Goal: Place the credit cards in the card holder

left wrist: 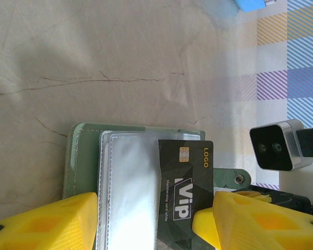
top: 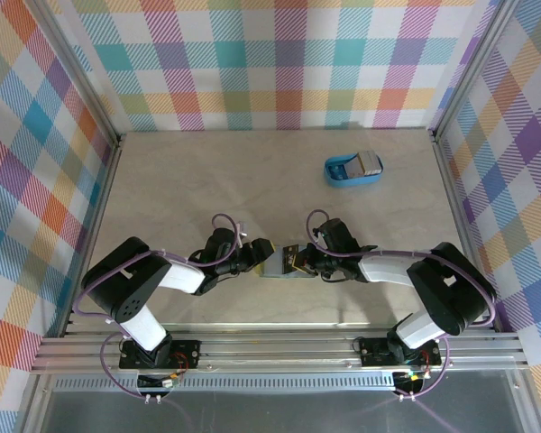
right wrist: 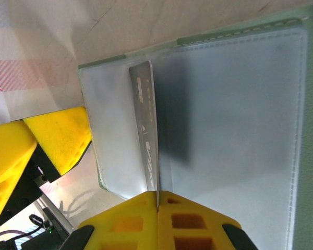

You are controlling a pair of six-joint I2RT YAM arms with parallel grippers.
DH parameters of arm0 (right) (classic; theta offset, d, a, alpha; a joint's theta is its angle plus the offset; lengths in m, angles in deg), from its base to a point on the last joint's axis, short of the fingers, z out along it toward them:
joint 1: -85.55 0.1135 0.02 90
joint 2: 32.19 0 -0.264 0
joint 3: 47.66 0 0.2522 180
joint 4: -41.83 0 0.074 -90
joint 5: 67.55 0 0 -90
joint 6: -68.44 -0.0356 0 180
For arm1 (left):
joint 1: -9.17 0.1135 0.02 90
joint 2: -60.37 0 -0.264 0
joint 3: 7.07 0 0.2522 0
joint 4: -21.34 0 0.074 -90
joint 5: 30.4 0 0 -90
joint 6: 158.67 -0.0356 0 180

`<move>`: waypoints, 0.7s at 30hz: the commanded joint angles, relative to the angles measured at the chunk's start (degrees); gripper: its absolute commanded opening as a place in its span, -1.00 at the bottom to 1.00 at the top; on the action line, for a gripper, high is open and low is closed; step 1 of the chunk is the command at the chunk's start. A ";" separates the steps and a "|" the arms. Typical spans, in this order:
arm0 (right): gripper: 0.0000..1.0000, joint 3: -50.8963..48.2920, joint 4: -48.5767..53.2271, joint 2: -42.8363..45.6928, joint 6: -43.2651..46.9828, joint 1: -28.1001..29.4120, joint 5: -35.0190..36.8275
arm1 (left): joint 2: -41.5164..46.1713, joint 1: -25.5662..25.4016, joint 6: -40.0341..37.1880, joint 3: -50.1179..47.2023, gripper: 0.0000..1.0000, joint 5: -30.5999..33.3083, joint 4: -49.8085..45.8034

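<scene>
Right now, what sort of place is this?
Probably a robot test booth in a lab: left arm and right arm bolted to an aluminium rail, a table walled in checkered cloth, the right tool pinching a card at a green wallet.

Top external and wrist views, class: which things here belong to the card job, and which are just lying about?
Belonging: card holder; dark VIP card, pinched by the right gripper; left gripper at the holder.
Lying about: blue tray at the back, contents too small to tell; checked walls.
</scene>
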 commanded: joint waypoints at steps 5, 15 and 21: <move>-1.00 -0.25 5.98 -0.01 -0.94 0.66 2.74 | -3.68 -2.36 -0.20 -0.95 0.19 0.49 -1.03; -1.00 1.91 3.97 -5.28 1.20 0.75 0.09 | -4.15 -2.36 -0.26 -0.61 0.19 0.29 -1.15; -1.00 2.11 3.62 -6.07 1.89 0.76 -0.46 | -4.26 -2.35 -0.29 -0.81 0.18 0.49 -1.55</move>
